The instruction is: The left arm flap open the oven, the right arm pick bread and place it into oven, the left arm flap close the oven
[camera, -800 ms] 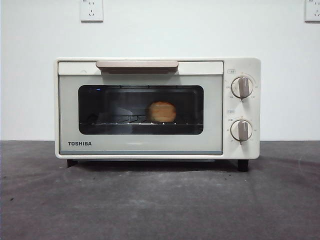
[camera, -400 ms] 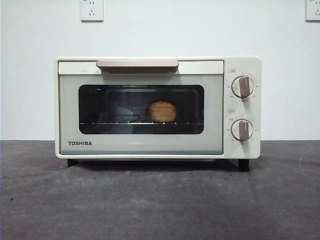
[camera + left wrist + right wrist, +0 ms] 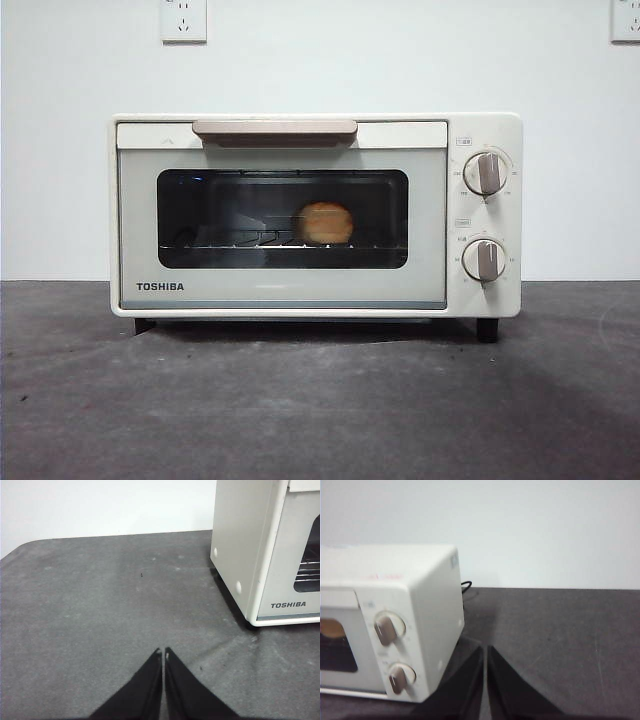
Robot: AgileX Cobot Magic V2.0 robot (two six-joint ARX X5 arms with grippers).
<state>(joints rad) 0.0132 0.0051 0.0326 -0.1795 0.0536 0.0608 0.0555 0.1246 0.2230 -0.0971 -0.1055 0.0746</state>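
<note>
Tabletop (image 3: 320,400) unchanged since a second ago: nothing has moved. Left gripper (image 3: 163,652) hangs above the bare surface beside the oven (image 3: 315,215), jaws pressed together; right gripper (image 3: 485,650) hangs off its knob side, jaws likewise together. Door shut, "TOSHIBA" readable, bread (image 3: 326,223) on the rack inside.

Both grippers closed and empty, held off to the sides.

The left gripper (image 3: 163,652) has its two black wedge-shaped jaws pressed tip to tip with only a hairline seam between them, nothing held, pointing forward and apparently a little above the tabletop (image 3: 100,610). The right gripper (image 3: 484,650) shows the same pose, jaws together and empty, though its picture is blurred. Neither arm appears in the front view.
</note>
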